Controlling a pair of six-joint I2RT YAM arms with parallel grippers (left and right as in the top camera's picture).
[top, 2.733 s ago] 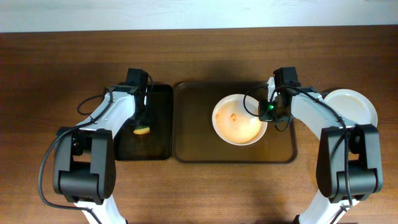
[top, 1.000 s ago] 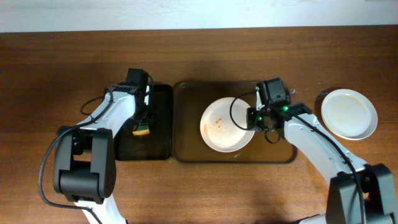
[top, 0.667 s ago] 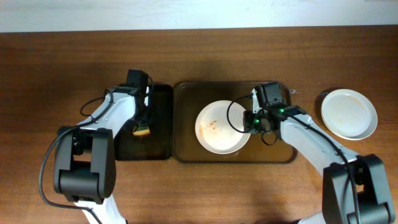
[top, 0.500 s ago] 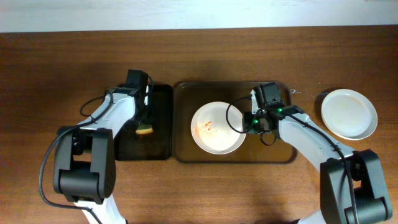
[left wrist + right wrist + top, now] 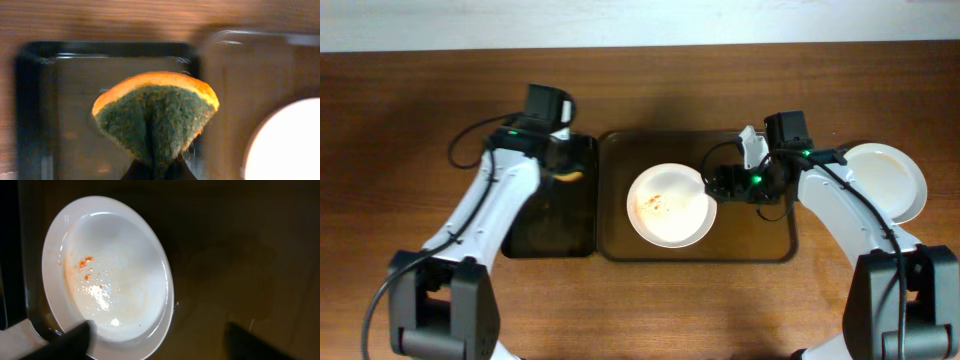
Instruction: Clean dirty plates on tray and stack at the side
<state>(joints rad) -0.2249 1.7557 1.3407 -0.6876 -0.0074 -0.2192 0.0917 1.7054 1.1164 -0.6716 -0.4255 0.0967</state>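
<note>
- On the brown tray (image 5: pixel 760 240), our dirty plate (image 5: pixel 668 212) sits centre-left.
- Left gripper (image 5: pixel 155 172) pinches the sponge (image 5: pixel 157 112); right gripper (image 5: pixel 162 336) gapes wide at the rim.
- We reckon wiping's next: sponge onto the smear (image 5: pixel 85 267).

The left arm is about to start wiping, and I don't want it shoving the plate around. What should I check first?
1. Sponge gripped by left gripper: ok, pinched at its lower edge.
2. Dirty plate lying in the brown tray: ok.
3. Sauce left to wipe: ok, orange-red specks show on the plate.
4. Right gripper steadying the plate: not ok, jaws open, one finger by the rim.
5. Sponge over the plate: not ok, it hangs above the black tray, near its right side.
6. Stacking place: ok, a clean plate lies right of the brown tray.
</note>
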